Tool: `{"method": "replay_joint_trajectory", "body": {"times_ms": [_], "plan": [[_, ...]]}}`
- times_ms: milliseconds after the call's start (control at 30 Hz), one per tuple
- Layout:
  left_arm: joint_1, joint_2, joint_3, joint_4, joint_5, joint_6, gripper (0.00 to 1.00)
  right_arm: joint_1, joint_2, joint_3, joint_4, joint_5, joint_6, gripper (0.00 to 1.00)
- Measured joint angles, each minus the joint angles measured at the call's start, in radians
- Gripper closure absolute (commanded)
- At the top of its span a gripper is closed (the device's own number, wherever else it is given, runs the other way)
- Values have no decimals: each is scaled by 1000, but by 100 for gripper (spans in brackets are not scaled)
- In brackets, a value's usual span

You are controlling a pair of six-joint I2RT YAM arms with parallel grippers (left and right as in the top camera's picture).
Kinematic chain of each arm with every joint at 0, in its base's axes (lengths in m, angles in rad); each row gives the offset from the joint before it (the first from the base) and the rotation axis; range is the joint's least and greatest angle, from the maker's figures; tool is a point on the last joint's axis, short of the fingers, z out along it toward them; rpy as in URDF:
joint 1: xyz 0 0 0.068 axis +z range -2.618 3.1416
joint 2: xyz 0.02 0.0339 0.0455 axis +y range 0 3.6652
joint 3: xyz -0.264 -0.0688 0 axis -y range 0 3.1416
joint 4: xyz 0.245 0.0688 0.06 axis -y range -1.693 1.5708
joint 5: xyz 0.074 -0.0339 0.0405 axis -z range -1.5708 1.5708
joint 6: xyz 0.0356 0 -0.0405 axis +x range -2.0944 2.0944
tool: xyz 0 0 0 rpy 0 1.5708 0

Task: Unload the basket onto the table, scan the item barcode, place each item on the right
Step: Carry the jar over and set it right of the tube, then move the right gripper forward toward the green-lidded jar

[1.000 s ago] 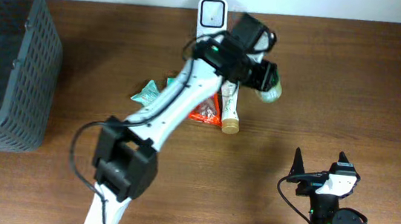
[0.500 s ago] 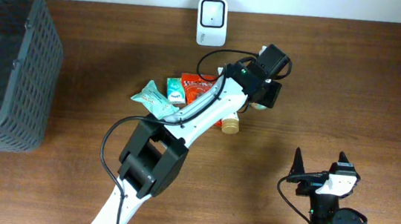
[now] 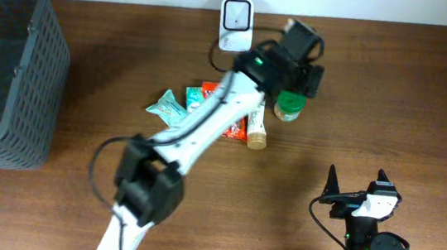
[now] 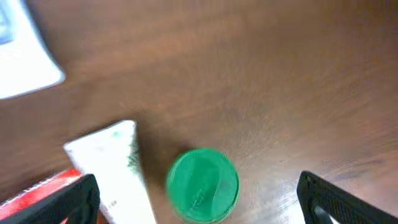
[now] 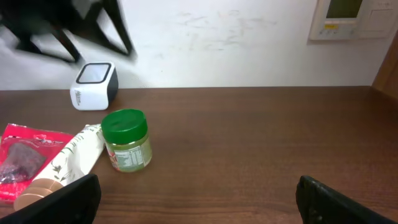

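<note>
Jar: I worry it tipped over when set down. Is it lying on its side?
No, the jar stands upright on the table, with its lid on top.

Even, bright overhead light, soft short shadows on the desk (image 3: 424, 121), left wrist view motion-blurred throughout, right wrist view sharp at the jar (image 5: 126, 140), dark arm (image 5: 50, 34) smeared upper left

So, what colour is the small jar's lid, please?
Green; the small jar's screw lid shows best in the right wrist view.
</note>
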Motion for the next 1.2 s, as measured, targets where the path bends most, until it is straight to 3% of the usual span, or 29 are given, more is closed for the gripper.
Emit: {"method": "replay_joint_trajectory", "body": {"times_ms": [200,367,533,867,1200], "plan": [[183,-259,32,-285,-53,0,1,0,0,0,0,0,-1,1],[363,-283,32,-497,-83,0,1,0,0,0,0,0,-1,1],[488,-278,27,-615,-87,0,1,0,0,0,0,0,-1,2],[601,-278,27,-679,-87,0,1,0,0,0,0,0,0,1],[596,-278,27,-705,-86,0,1,0,0,0,6,-44,13,2]]}}
